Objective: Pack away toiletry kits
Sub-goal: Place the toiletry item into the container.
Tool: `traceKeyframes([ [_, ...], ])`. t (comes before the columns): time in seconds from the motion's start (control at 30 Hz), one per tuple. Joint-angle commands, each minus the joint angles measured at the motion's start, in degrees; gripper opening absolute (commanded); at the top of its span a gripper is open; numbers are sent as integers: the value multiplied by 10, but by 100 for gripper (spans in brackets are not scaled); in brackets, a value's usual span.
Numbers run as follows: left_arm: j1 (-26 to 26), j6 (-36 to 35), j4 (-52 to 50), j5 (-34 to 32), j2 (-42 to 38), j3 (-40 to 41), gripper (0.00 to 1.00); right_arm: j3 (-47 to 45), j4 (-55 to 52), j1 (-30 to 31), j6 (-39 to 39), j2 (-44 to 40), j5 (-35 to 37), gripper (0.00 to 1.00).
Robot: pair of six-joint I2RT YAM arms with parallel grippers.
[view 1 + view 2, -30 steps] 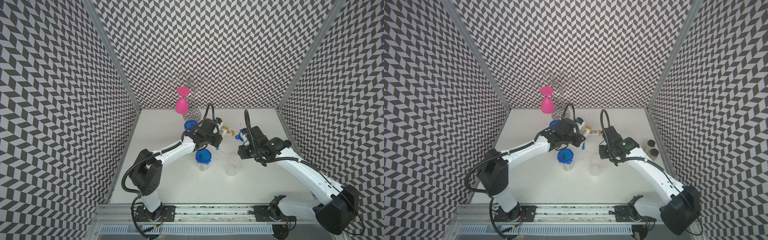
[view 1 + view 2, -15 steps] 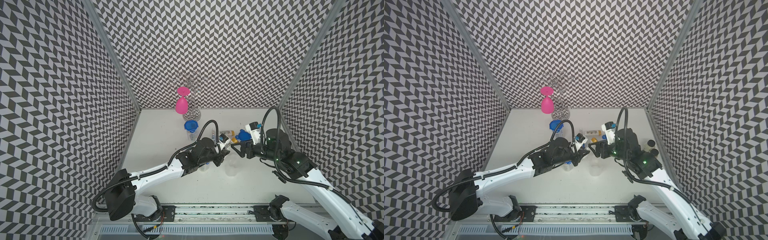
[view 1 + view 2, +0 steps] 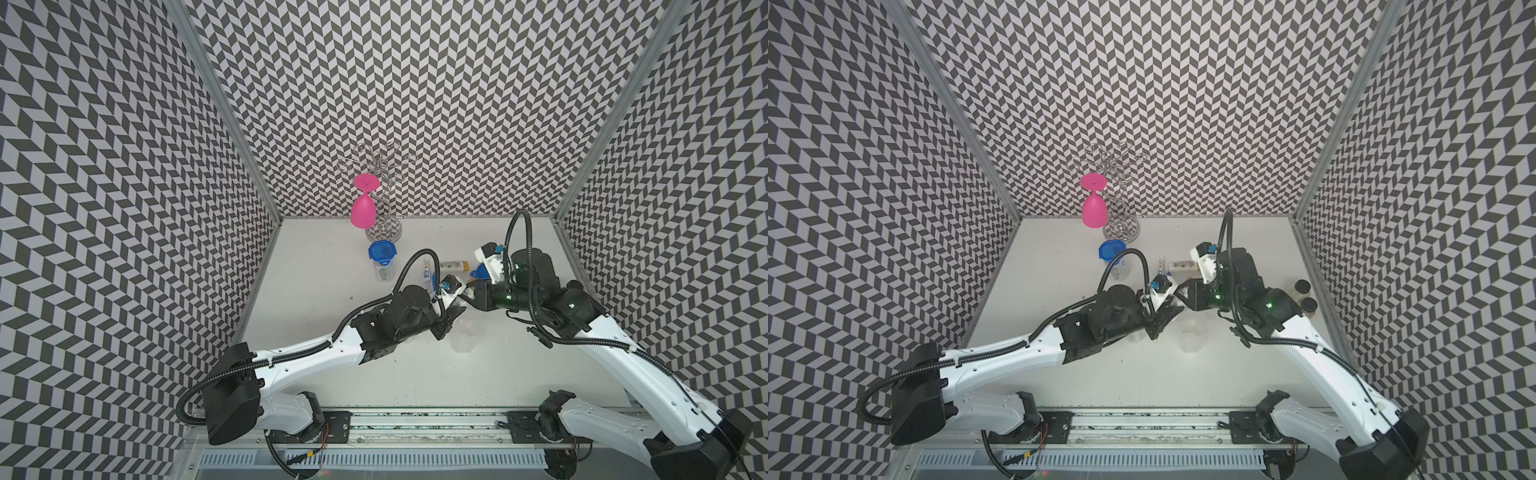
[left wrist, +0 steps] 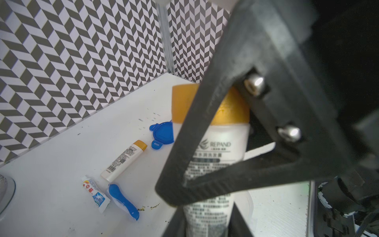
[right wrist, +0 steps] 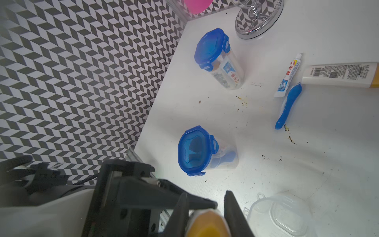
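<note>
Right hand (image 5: 206, 203) pinches bottle (image 4: 215, 143) by cap; left hand (image 4: 207, 211) grip unclear; lidless jar (image 5: 283, 215) near.

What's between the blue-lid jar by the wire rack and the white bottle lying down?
A tiny toothpaste tube lies between the jar and the bottle, clearest in the right wrist view.

Jars (image 5: 217, 59), toiletries (image 5: 287, 76) on white table (image 3: 324, 266)

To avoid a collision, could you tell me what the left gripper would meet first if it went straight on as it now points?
Probably the right gripper: its finger crosses the orange-capped bottle just ahead of the left gripper, though depth is unclear.
</note>
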State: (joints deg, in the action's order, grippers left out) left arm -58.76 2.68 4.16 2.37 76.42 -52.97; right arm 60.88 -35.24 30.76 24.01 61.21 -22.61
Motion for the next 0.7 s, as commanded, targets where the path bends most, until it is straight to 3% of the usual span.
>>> traceKeyframes([
  [0.0, 65, 54, -15, 121, -4, -20, 72, 31, -19, 2, -33, -21, 64, 0],
  [0.07, 125, 95, -15, 197, -10, -29, 83, 42, -60, 4, -57, -17, 121, 0],
  [0.17, 173, 134, -34, 252, 12, -85, 86, 41, -96, 13, -83, -4, 188, 0],
  [0.33, 185, 124, -164, 203, 138, -243, 86, 26, -74, 30, -100, 10, 217, 0],
  [0.47, 212, 117, -212, 244, 262, -368, 88, 17, -61, 56, -119, 28, 255, 0],
  [0.67, 217, 39, -343, 157, 460, -597, 87, -4, -54, 83, -125, 58, 282, 0],
])
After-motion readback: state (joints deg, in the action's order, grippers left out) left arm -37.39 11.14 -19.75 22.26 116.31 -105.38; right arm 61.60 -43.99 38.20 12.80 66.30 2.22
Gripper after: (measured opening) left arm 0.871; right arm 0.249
